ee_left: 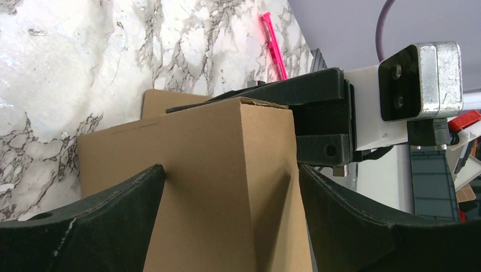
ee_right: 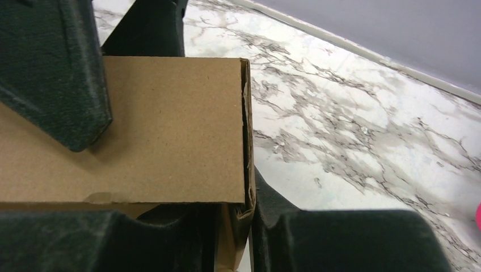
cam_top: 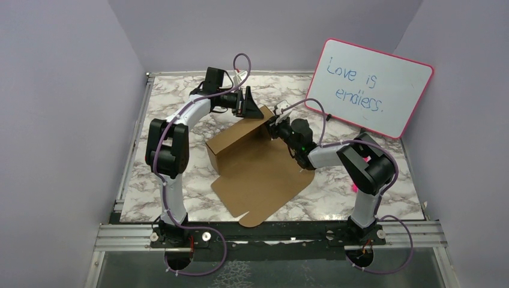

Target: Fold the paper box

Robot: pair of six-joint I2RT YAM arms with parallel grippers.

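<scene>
Pale lavender walls (cam_top: 60, 120) enclose three sides of a grey-veined white marble-pattern tabletop (cam_top: 327, 201). A pink-rimmed whiteboard (cam_top: 369, 87) leans against the right wall, blue handwriting reading "Love is endless." An aluminium rail (cam_top: 270, 235) runs along the near edge.

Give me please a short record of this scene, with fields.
paper box: partly folded; one wall raised at far-left side, rest flat on table
left gripper: jaws straddle raised wall's corner; grip unclear
right gripper: jaws either side of same wall; grip unclear
whiteboard: tilted at far right, apart from box
</scene>
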